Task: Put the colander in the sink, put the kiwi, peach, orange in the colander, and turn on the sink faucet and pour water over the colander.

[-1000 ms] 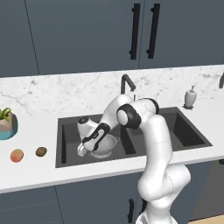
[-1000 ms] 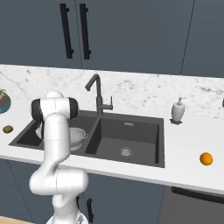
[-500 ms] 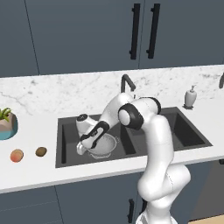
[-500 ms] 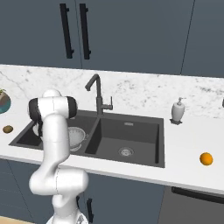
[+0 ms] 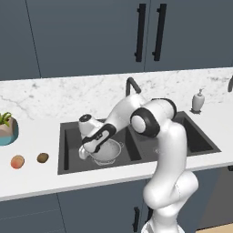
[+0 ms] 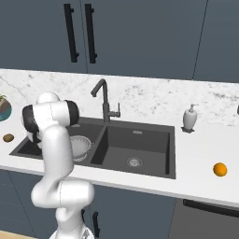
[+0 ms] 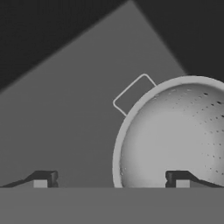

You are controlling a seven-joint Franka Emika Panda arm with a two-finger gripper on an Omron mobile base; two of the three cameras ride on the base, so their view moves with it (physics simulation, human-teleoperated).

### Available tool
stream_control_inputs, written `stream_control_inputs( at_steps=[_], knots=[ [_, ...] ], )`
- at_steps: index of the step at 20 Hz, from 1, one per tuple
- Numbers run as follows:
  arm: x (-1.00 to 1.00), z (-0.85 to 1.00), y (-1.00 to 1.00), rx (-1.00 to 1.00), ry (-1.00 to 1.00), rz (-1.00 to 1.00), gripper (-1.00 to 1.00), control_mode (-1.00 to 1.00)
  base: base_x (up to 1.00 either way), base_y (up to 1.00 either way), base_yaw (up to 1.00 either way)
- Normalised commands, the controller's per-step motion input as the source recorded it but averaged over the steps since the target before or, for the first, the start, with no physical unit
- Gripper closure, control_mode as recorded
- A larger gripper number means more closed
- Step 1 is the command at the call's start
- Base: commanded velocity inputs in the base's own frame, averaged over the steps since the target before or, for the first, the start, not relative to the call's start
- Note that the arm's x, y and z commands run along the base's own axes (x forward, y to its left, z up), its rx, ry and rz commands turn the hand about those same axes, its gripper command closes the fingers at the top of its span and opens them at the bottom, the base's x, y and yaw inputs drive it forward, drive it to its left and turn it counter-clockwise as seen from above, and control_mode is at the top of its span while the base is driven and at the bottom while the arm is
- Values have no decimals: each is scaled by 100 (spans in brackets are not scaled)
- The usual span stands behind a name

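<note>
Marble bench point(image 5: 41, 177) surrounds the dark sink point(image 5: 68, 164), where the colander point(image 5: 109, 152) sits in the basin directly under the claw point(image 7: 111, 180). Its jaws stand wide apart, straddling the rim, holding nothing. Lift straight up to clear the rim without nudging it, then go beyond the sink edge for the kiwi point(image 5: 42, 158) and peach point(image 5: 17, 161). 1 second earlier the jaws were nearly together.
</note>
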Motion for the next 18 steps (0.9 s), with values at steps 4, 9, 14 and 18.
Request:
stream_control_inputs(
  at_steps=[4,9,14,18],
  knots=[
    [-47,59,0,1,-1,0,-100,-100,0,0,0],
    [-46,50,0,0,-9,-3,-100,-100,0,0,0],
    [-24,56,-6,0,0,-14,-100,-100,0,0,0],
    [-39,50,-14,0,0,-10,-100,-100,0,0,0]
  ],
)
